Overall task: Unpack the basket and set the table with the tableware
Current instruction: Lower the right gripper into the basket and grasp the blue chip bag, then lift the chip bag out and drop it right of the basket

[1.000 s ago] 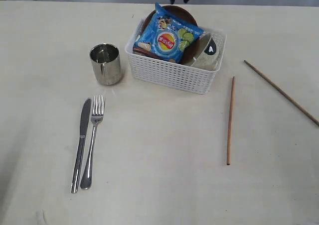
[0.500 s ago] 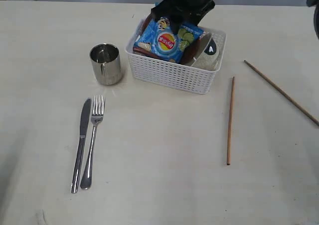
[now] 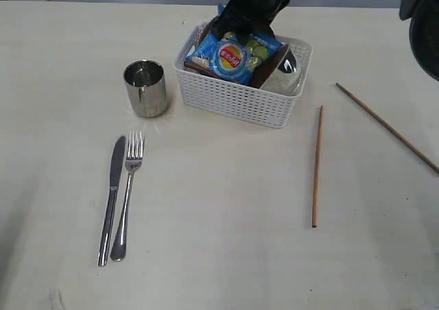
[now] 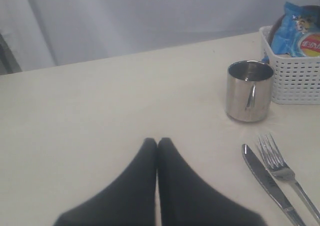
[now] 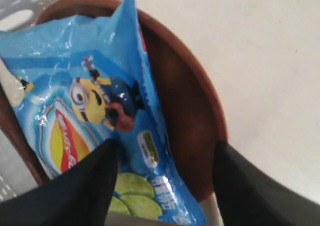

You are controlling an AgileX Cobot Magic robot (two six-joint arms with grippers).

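The white basket (image 3: pixel 236 97) stands at the back of the table (image 3: pixel 219 186), holding a blue crisp packet (image 3: pixel 232 55), a reddish-brown plate (image 5: pixel 192 111) and a cream bowl (image 3: pixel 285 78). My right gripper (image 5: pixel 166 147) hangs open over the basket's far side, one finger above the packet (image 5: pixel 100 101) and the other past the plate's rim; in the exterior view its arm (image 3: pixel 252 5) covers that spot. A steel cup (image 3: pixel 145 87), knife (image 3: pixel 111 200) and fork (image 3: pixel 128 193) lie to the left. Two chopsticks (image 3: pixel 317 166) (image 3: pixel 387 127) lie to the right. My left gripper (image 4: pixel 157 142) is shut and empty over bare table.
In the left wrist view the cup (image 4: pixel 248 91) stands beside the basket (image 4: pixel 295 78), with the knife (image 4: pixel 267 183) and fork (image 4: pixel 282 171) nearer. A dark bulk (image 3: pixel 422 18) sits at the exterior view's top right corner.
The right arm has come down from the far edge to over the back of the basket. The crisp packet has shifted slightly. Everything else on the table is where it was.
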